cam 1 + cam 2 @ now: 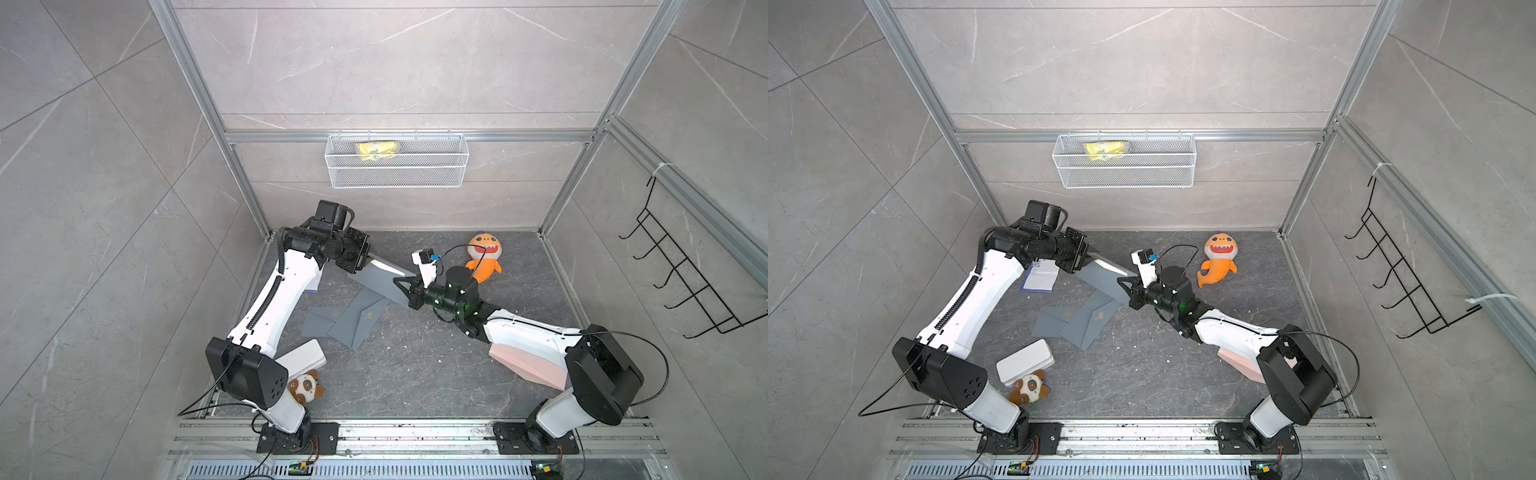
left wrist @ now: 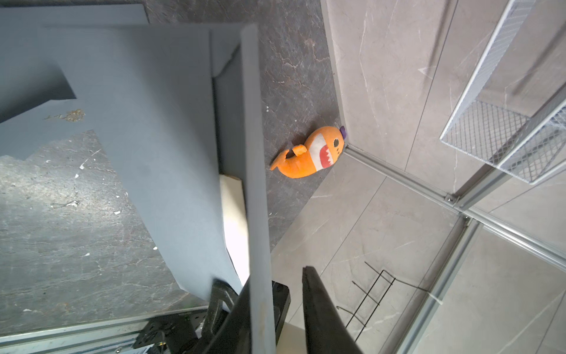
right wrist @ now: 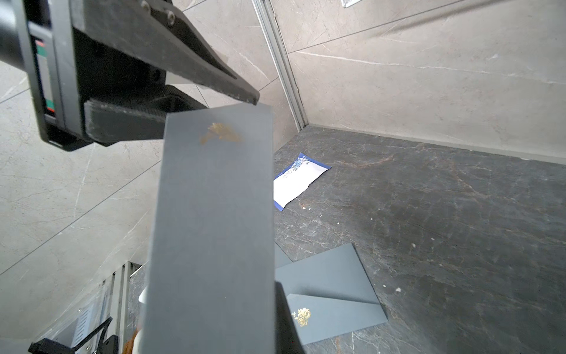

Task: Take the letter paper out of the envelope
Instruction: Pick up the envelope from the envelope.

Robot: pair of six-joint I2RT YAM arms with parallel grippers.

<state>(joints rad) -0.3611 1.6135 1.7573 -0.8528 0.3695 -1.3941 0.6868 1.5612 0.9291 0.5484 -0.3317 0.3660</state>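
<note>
A: Start at the near edge. What lies there?

B: A brown-and-white plush sits just beside a white box, close to the left arm. Farther in, spare envelopes lie overlapped on the desk.

A: And the envelope itself?

B: The envelope hangs above the desk, bridging the two hands. The right hand is pressed together, pinching one end of it. The left hand is at the opposite end, spread. In the left wrist view one finger stands clear of the grey wall that runs between the two.

A: Where is the letter paper?

B: Inside the envelope. The left wrist view looks into the mouth and shows the letter paper as a white sheet between the grey walls. Both top views give only a thin white strip. The right wrist view shows none of it, only the grey outer face with a gold emblem.

A: Anything else that only some cameras catch?

B: A loose sheet with a blue border lies flat near the left hand. A top view and the right wrist view show it plainly. Beyond, an orange shark plush lies near the back wall, where a wire basket holds a yellow packet.
</note>
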